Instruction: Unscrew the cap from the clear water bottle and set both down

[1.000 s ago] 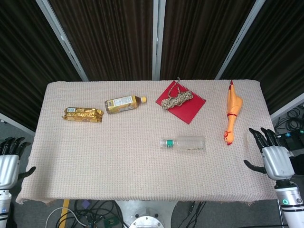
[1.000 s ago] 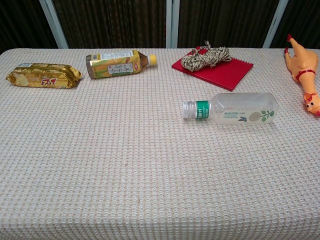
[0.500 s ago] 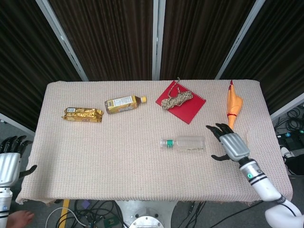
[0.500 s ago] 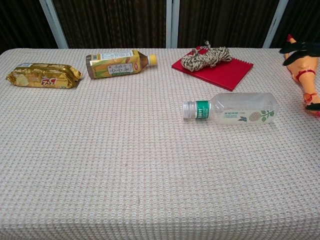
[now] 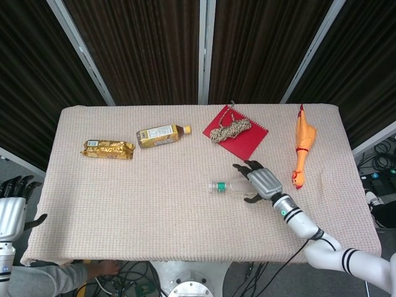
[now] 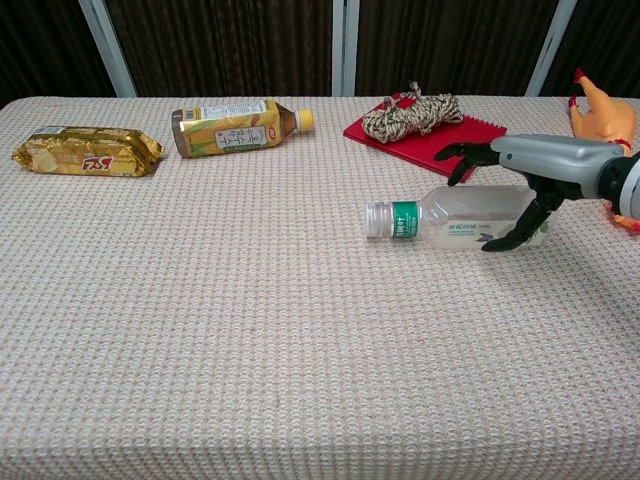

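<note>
Reaching over the clear water bottle, the right hand has its fingers spread wide and holds nothing. That bottle lies on its side just right of the table's centre, cap on. Next, I think, comes grabbing it. The left hand waits open off the left edge.

- The lower half of the table lies bare across the frame; a hand could sweep through.
- Centre right, the right hand arches over the clear water bottle.
- Red notebook with rope crowds just above.
- Rubber chicken lines the right edge.
- Tea bottle and snack pack block the upper left.
</note>
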### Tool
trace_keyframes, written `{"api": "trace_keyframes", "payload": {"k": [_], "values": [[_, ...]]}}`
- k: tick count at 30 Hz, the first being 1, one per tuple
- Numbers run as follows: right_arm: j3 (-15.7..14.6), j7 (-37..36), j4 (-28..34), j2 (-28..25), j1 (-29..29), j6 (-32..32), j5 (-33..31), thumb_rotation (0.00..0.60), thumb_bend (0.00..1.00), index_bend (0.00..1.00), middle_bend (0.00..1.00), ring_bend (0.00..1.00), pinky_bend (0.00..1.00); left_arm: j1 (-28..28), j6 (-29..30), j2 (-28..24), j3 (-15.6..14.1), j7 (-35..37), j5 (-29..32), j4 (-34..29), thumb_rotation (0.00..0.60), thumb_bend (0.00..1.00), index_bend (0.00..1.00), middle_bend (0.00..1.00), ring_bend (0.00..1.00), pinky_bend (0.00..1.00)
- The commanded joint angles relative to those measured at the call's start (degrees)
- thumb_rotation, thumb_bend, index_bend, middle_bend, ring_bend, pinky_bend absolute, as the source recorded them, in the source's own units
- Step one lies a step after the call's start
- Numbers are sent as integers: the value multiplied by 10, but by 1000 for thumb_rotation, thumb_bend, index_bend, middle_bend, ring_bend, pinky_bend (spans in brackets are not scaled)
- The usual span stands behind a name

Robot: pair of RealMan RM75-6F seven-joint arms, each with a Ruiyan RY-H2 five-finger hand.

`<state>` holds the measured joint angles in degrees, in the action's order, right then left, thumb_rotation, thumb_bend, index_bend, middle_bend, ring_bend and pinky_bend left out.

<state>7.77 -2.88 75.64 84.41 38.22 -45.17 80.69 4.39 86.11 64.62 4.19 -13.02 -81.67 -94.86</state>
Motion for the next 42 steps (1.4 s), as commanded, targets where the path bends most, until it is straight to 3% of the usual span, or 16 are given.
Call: {"api": "trace_keyframes", "payload": {"k": [1, 11, 18, 24, 30, 42], "values": [[-3, -1, -3, 8, 0, -10, 1, 600, 85, 102, 230, 82, 133, 1, 0, -1, 0, 2, -2, 0, 600, 0, 269, 163, 98, 146], [-6, -1, -17, 24, 7, -16, -10, 600, 178, 213, 294, 130, 188, 6, -4, -2, -1, 9, -9, 2, 600, 0, 278, 163, 99, 146], [-6, -16, -15, 31, 7, -32, -8, 600, 310, 376, 380, 201, 275, 35, -25, -1, 6, 30, -37, 1, 600, 0, 279, 163, 98, 146], [-2, -127, 18, 20, 8, -76, 44, 600, 318, 385, 387, 206, 283, 86, -62, 0, 27, 106, -65, -5, 600, 0, 282, 170, 99, 148], [5, -239, 19, 41, 32, -106, 90, 600, 318, 385, 386, 206, 286, 141, -113, -1, 48, 179, -73, -15, 600, 0, 282, 171, 99, 164], [47, -276, 10, 97, 95, -101, 78, 600, 327, 385, 387, 209, 288, 215, -146, 49, 72, 166, -86, -36, 600, 0, 276, 170, 98, 165]]}}
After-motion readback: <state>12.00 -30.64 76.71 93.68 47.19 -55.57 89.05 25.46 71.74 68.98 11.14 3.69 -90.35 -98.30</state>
